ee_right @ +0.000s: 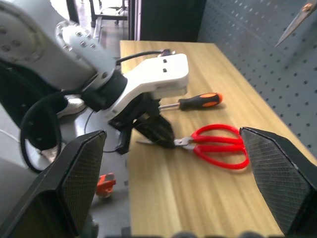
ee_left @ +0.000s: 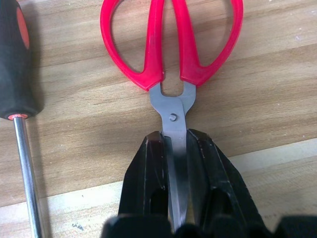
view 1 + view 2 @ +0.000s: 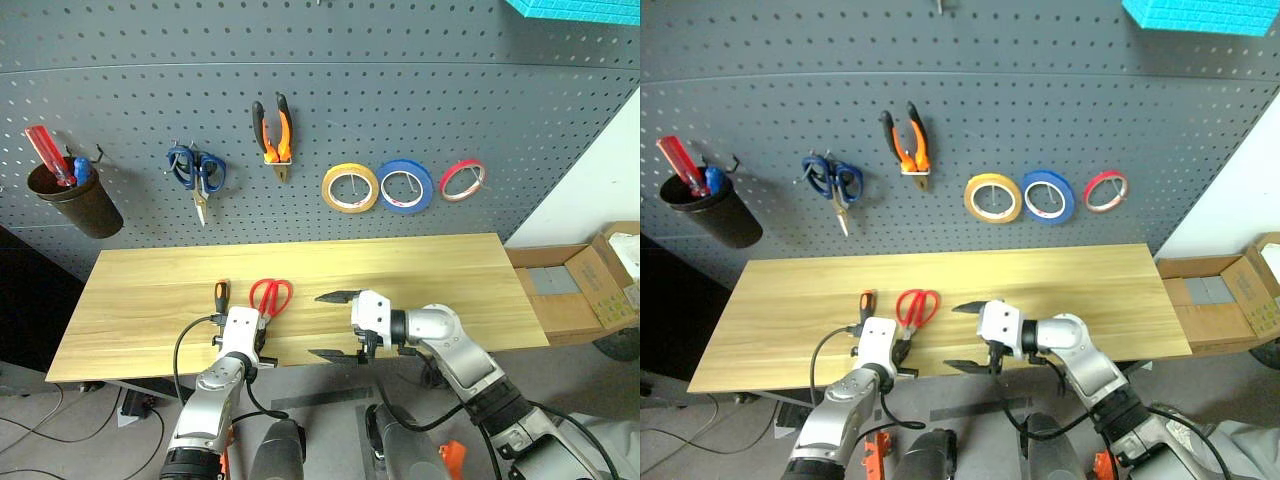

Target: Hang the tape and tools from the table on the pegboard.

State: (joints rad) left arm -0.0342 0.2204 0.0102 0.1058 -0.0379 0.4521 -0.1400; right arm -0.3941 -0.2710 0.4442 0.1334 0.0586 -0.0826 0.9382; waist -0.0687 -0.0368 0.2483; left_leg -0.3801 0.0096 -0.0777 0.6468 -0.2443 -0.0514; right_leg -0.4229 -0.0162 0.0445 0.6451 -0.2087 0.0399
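Left gripper (image 2: 177,148) pinched the steel blades of the red-handled scissors (image 3: 270,296) at the near edge of the table (image 3: 420,270)

The blade tips stuck out past the black fingers (image 2: 148,173), and the shaft of the slim screwdriver (image 3: 221,296) was partly covered by the left wrist. The light wood table stood against the dark grey pegboard (image 3: 450,90), where the orange-and-black pliers (image 3: 273,135), the tan-yellow tape (image 3: 350,187), a blue tape roll (image 3: 405,185), a red tape roll (image 3: 463,180) and blue-handled scissors (image 3: 197,172) hung; a dark cup (image 3: 75,195) held a red-handled screwdriver (image 3: 47,155). At 3 o'clock of the table was a cardboard box (image 3: 585,290). The right gripper (image 3: 335,325) hovered at 3 o'clock of the scissors, jaws spread wide, pointing toward the left gripper
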